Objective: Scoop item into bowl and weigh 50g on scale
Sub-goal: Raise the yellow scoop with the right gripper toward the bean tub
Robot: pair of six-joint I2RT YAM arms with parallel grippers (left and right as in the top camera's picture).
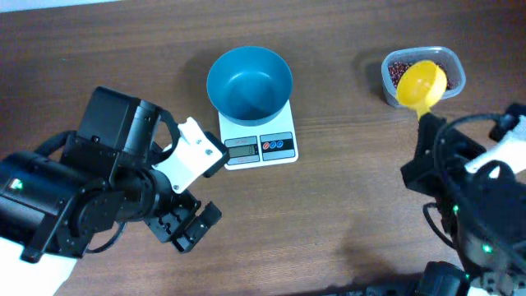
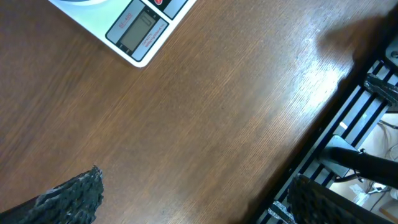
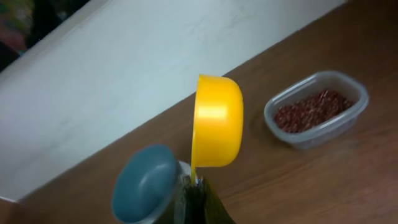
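The teal-blue bowl (image 1: 249, 83) stands on the white scale (image 1: 260, 146) at the table's middle and looks empty; it also shows in the right wrist view (image 3: 145, 183). The dark red-brown beans (image 1: 399, 69) lie in a clear plastic tub (image 1: 454, 72) at the far right, also in the right wrist view (image 3: 311, 109). My right gripper (image 1: 427, 121) is shut on the handle of a yellow scoop (image 1: 422, 84), held above the tub's near side; the scoop (image 3: 216, 121) is tilted on its side. My left gripper (image 1: 191, 227) is open and empty, in front and left of the scale (image 2: 140, 28).
The table's front edge with a black metal frame (image 2: 348, 143) lies near the left gripper. A light wall (image 3: 124, 68) runs behind the table's far edge.
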